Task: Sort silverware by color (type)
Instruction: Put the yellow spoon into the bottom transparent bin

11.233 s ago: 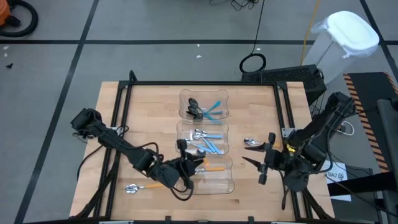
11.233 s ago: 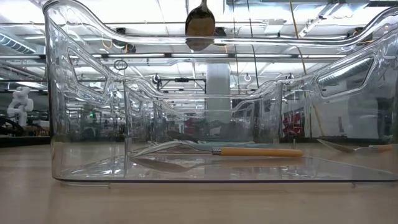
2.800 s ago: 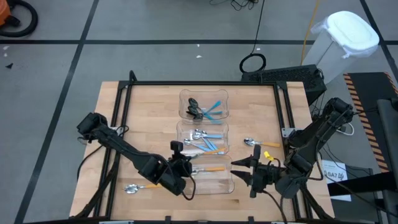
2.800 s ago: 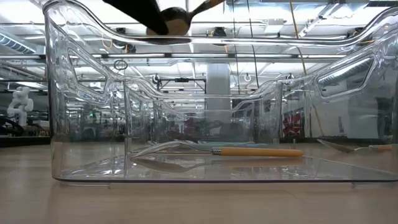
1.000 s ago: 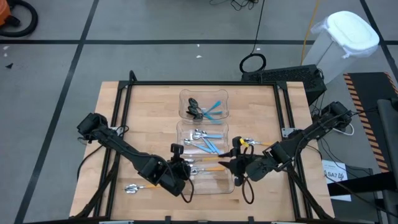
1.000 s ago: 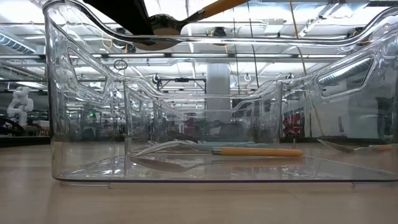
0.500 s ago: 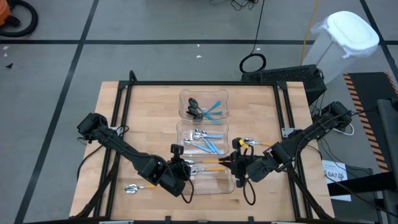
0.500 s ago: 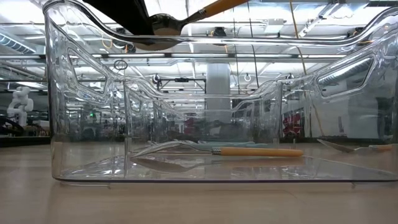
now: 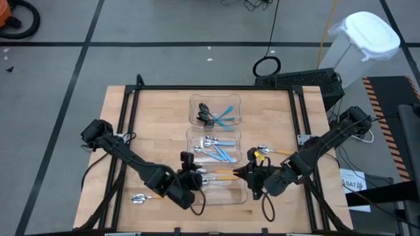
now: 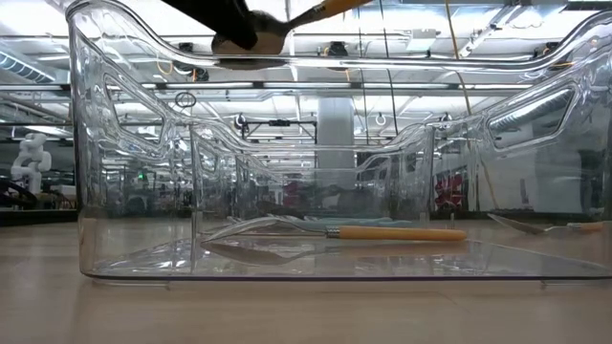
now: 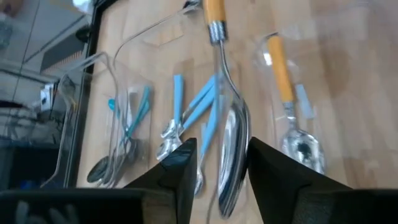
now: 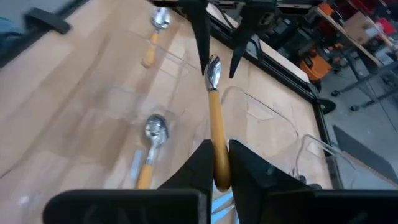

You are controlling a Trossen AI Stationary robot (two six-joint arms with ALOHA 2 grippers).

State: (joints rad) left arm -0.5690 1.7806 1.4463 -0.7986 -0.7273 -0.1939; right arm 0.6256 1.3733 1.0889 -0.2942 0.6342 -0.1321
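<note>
Spoon with the orange handle hangs over the near bin, passing between your arms. Your right gripper pinches its handle; your left gripper stands parted around the bowl, not clamping. Back the left straight off, then lower the right beside the orange spoon in the bin. One more spoon waits by the desk's near left corner, another towards the right edge.
</note>
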